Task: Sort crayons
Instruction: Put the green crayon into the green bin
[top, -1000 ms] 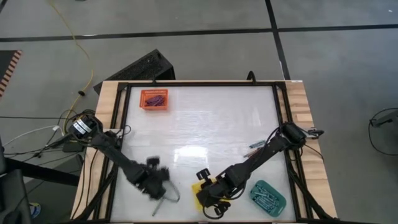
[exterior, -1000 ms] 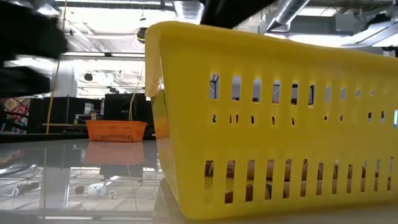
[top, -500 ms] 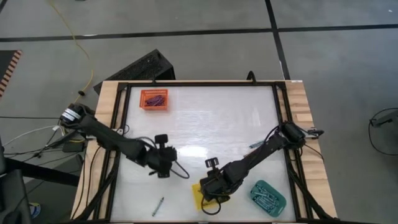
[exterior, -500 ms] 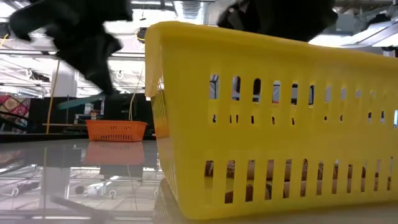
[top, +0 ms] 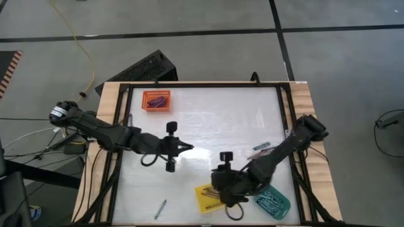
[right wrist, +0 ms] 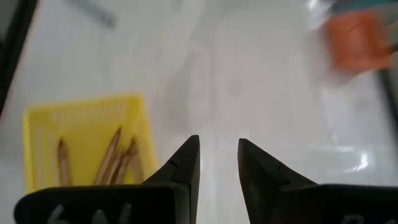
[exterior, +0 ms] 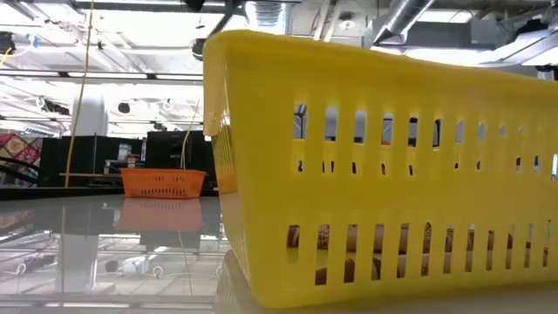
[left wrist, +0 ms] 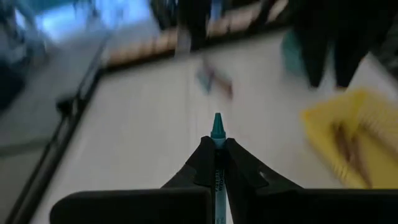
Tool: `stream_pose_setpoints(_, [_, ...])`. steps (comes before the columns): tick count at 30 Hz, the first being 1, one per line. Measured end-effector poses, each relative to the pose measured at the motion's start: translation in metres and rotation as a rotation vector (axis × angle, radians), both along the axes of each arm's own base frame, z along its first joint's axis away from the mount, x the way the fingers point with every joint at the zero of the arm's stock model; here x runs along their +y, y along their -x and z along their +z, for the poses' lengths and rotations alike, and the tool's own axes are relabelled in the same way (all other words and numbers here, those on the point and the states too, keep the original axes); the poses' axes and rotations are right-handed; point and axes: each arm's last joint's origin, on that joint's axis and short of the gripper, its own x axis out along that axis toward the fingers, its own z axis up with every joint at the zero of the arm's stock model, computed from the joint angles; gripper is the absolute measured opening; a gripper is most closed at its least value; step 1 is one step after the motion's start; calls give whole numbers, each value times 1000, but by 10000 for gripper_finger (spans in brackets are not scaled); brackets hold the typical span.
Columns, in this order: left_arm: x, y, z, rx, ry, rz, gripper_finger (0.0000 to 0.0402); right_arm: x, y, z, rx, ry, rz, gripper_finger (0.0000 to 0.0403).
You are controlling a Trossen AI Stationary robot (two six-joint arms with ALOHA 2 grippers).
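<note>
My left gripper (top: 187,148) hovers over the middle of the table, pointing almost level toward the right edge, shut on a teal-blue crayon (left wrist: 217,127). My right gripper (right wrist: 217,163) stands open above the table, just beyond the yellow tray (top: 208,198), with nothing between its fingers. Brownish crayons (right wrist: 115,155) lie in the yellow tray. The teal tray (top: 273,199) holds several crayons. So does the orange tray (top: 157,101). One loose crayon (top: 161,208) lies near the front edge. Others (top: 260,149) lie at the right. My left gripper pinches the teal-blue crayon between its two fingers (left wrist: 200,163). The crayon lies along the fingers, and its pointed tip (left wrist: 217,123) sticks out ahead of them. It is lifted clear of the table, nearly level.
The low view is filled by the yellow tray's slotted wall (exterior: 384,174), with the orange tray (exterior: 163,181) far behind. A black frame (top: 202,85) borders the white tabletop. Open table lies between the two grippers and the orange tray.
My left gripper has risen from near the front edge and moved toward the far and right edges, tipping from pointing down to almost level, with the teal crayon in its fingers. My right gripper has lifted off the yellow tray and shifted a little right, uncovering it.
</note>
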Motion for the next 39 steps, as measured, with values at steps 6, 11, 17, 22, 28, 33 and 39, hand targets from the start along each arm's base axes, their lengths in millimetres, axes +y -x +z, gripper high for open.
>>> stream_pose_setpoints(6, [1, 5, 35, -250, -4, -146, 0, -2, 13, 36, -219, 36, -31, 103])
stream_pose_setpoints(11, [-3, 5, 46, -365, 1, -251, 0, -2, 6, 52, -333, 68, 3, 103])
stream_pose_setpoints(17, [-4, 6, 49, -398, -26, -273, 0, -7, 0, 55, -358, 97, -1, 103])
stream_pose_setpoints(22, [-7, 7, 52, -430, -46, -304, 0, -8, -1, 56, -366, 94, -10, 103])
stream_pose_setpoints(28, [-11, 9, 60, -509, -71, -352, 0, -6, -3, 63, -432, 126, -17, 103])
stream_pose_setpoints(33, [-12, 10, 66, -576, -84, -388, 0, -2, -5, 72, -493, 147, 15, 103])
stream_pose_setpoints(39, [-13, 11, 69, -613, -87, -427, 0, -1, -7, 81, -550, 178, 38, 103])
